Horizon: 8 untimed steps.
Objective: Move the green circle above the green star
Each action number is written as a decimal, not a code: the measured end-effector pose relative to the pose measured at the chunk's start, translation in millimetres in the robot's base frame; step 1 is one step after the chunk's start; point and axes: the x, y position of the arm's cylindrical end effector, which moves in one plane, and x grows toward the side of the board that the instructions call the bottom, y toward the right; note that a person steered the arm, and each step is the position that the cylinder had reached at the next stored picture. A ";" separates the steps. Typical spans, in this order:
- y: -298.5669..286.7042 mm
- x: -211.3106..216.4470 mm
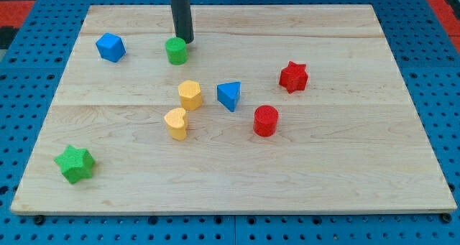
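The green circle (176, 51) sits near the view's top, left of centre, on the wooden board (345, 173). The green star (75, 164) lies at the view's lower left, far from the circle. My tip (186, 41) is at the circle's upper right edge, touching or almost touching it. The dark rod rises from there out of the view's top.
A blue cube-like block (111, 47) lies left of the green circle. A yellow hexagon (190, 95) and a yellow heart (175, 123) lie mid-board. A blue triangle (229, 95), a red cylinder (265, 121) and a red star (293, 77) lie to the right.
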 end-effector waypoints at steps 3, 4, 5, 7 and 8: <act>-53.0 78.6; -65.2 110.6; -85.1 133.0; -115.6 162.4; -122.8 145.5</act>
